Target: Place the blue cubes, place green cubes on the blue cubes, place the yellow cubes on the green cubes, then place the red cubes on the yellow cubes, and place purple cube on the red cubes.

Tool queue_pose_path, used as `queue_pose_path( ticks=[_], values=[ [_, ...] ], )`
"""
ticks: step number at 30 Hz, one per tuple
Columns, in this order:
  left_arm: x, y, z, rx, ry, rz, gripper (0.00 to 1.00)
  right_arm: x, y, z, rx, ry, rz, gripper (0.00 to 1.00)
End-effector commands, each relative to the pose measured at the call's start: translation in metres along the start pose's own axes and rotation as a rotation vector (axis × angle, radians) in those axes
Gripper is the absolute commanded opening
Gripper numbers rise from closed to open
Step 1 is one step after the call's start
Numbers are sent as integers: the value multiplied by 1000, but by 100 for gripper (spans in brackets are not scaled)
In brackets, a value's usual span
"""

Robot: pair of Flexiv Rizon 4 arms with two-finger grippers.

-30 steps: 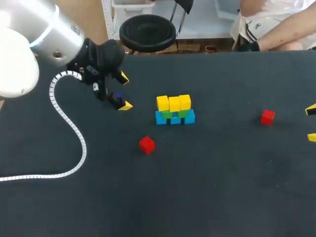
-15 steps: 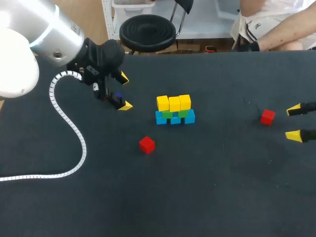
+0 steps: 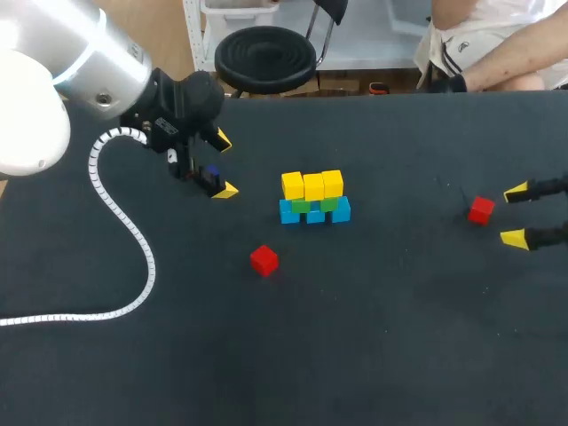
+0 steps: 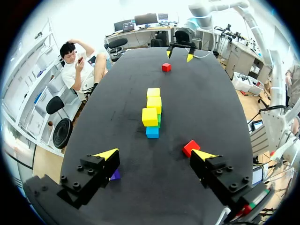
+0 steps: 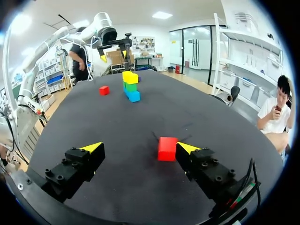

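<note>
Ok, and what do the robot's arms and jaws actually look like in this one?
The left arm is a thick silver-white tube with a pale blue ring and a black wrist, and a white coiled cable trails from it. Both sets of jaws are black, blocky and bolt-studded, with yellow wedge tips. Red and green wires run beside the right jaws.

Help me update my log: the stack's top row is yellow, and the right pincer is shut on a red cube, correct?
No. The right pincer is open, not shut: the right wrist view shows the red cube on the table near one finger, the other far off. The stack's top row is yellow.
</note>
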State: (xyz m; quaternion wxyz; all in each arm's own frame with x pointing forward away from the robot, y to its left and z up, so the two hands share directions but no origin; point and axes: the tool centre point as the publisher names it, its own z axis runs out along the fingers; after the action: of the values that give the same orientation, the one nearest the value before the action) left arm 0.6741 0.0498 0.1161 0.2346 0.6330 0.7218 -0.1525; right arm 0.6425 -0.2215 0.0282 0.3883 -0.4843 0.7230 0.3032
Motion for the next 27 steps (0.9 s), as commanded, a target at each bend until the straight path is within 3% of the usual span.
queue_pose_path(
  ticks=[1,27],
  values=[
    [-1,0,0,-1,4,-1,100,3,-7,2,-14,-2,1,100],
    [-1,0,0,-1,4,-1,100,7,-26,24,-72,1,-16,100]
  ],
)
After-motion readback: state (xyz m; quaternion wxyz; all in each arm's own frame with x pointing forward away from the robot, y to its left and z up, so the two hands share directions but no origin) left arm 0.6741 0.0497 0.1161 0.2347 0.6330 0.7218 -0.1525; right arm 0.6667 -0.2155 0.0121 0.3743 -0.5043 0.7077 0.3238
